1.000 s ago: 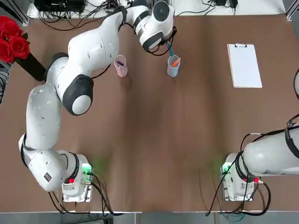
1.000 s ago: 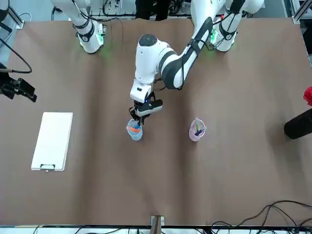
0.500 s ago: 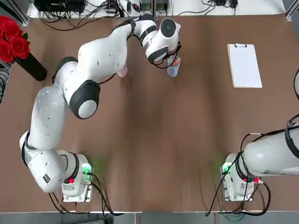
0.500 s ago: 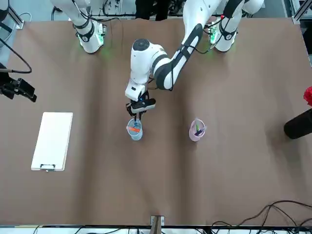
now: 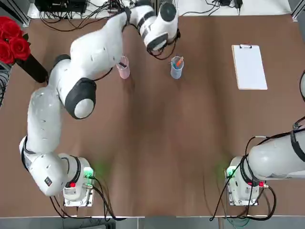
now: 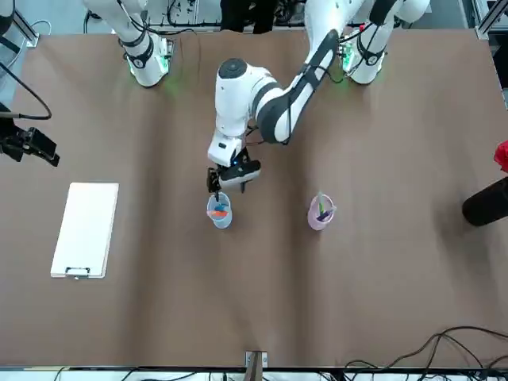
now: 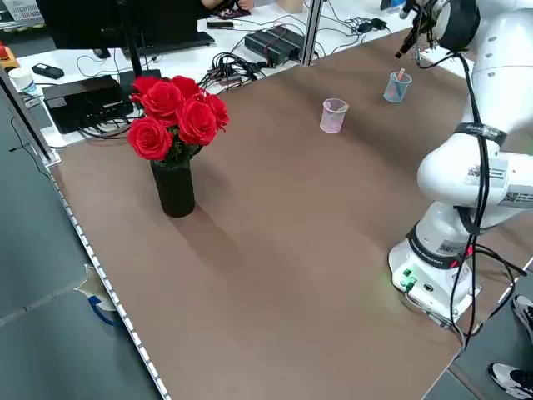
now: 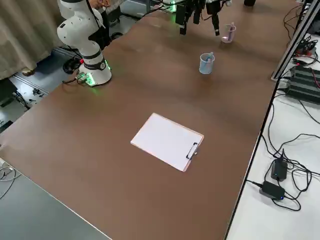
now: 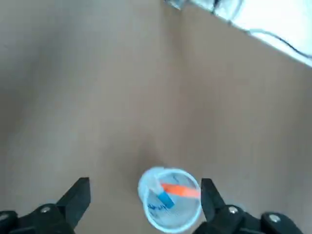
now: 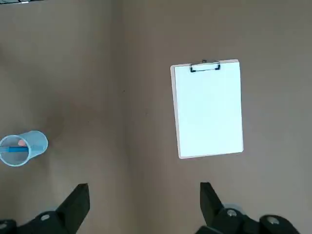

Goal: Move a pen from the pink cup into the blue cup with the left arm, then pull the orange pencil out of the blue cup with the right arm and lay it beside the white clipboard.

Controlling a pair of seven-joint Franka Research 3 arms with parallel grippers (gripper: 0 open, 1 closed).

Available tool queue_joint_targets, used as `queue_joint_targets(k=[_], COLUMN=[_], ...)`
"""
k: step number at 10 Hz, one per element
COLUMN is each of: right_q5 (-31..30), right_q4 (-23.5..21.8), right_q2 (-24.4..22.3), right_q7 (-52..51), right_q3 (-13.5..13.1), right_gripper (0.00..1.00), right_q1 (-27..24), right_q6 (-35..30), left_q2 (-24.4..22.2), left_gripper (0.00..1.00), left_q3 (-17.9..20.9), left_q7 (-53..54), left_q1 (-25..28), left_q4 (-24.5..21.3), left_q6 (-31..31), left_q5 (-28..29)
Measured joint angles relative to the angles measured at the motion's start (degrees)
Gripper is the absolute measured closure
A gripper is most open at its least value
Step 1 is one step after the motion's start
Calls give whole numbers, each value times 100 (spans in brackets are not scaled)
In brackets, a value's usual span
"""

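Observation:
The blue cup [image 5: 177,67] [image 6: 220,212] stands at the table's far middle, with an orange pencil [image 9: 179,189] and a blue pen [image 9: 163,197] inside it. My left gripper [image 6: 226,182] [image 9: 145,184] hangs open just above the cup, a little toward the robot's side, holding nothing. To the left of the blue cup, the pink cup [image 5: 123,67] [image 6: 321,213] holds other pens. The white clipboard [image 5: 249,67] [image 10: 208,109] lies flat at the far right. High over the table's right part, my right gripper [image 10: 144,187] is open and empty, looking down on the clipboard.
A black vase of red roses [image 5: 14,43] [image 7: 175,133] stands at the far left. Cables and power boxes [image 8: 280,175] lie beyond the table's far edge. Both arm bases [image 5: 76,186] [image 5: 243,186] sit at the near edge.
The left gripper, shut on a blue pen above the blue cup, went down, opened and let the pen drop in, then rose again. The right arm stayed still.

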Motion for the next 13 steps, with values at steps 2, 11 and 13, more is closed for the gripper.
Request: queue_joint_targets(k=[2, 11, 13], right_q5=[0, 2316, 2753], right_q4=[-1, -783, -821], right_q2=[0, 1592, 2309], right_q7=[-3, -862, -855], right_q3=[-7, 135, 138], right_gripper=[0, 0, 0], right_q1=[-7, 955, 1498], right_q6=[-7, 1948, 2568], left_q2=[-549, -3255, -3590], left_gripper=[0, 0, 0], left_q3=[-7, -5, 6], left_q7=[707, 5827, 6707], left_q1=[367, 3470, 4012], left_q4=[-178, -1830, -1834], left_q6=[-631, -1833, -2358], left_q5=[-130, -2490, -2600])
